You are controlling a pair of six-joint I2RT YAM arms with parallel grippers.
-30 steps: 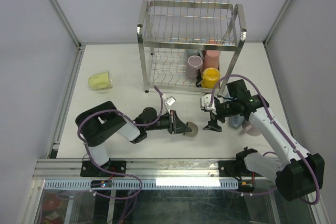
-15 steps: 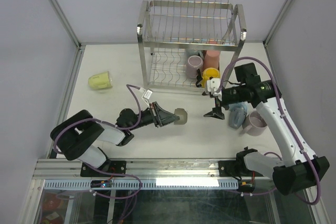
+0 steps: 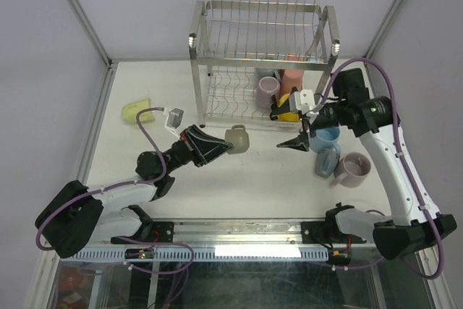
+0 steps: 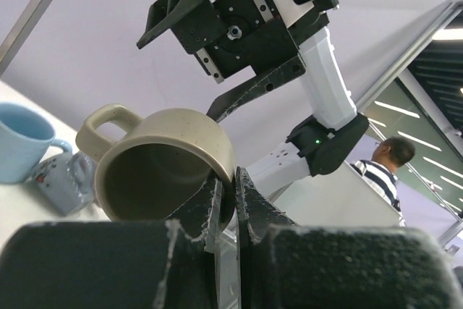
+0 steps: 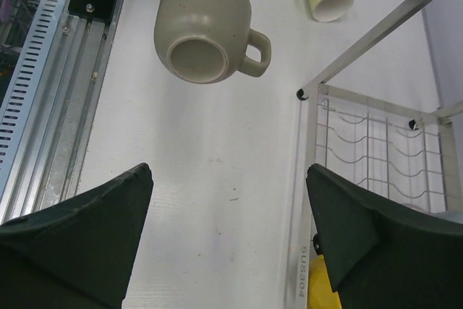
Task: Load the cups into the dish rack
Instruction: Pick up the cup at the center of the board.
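The left wrist view alone shows the left pincer [image 4: 230, 179] clamped on the rim of the beige mug [image 4: 163, 161]; overhead, that mug is held at 7 o'clock of the dish rack [image 3: 199, 59]. The right wrist view shows the right pincer [image 5: 228, 171] spread wide, empty. White worktop [image 3: 246, 179], pale walls [image 3: 145, 12].

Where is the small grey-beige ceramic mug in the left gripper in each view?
Top external: small grey-beige ceramic mug at centre, before the steel wire dish rack.
Left wrist: mug left of centre, mouth toward camera.
Right wrist: mug top centre, base toward camera.
Shared landmark: the open right gripper, visible in all three.
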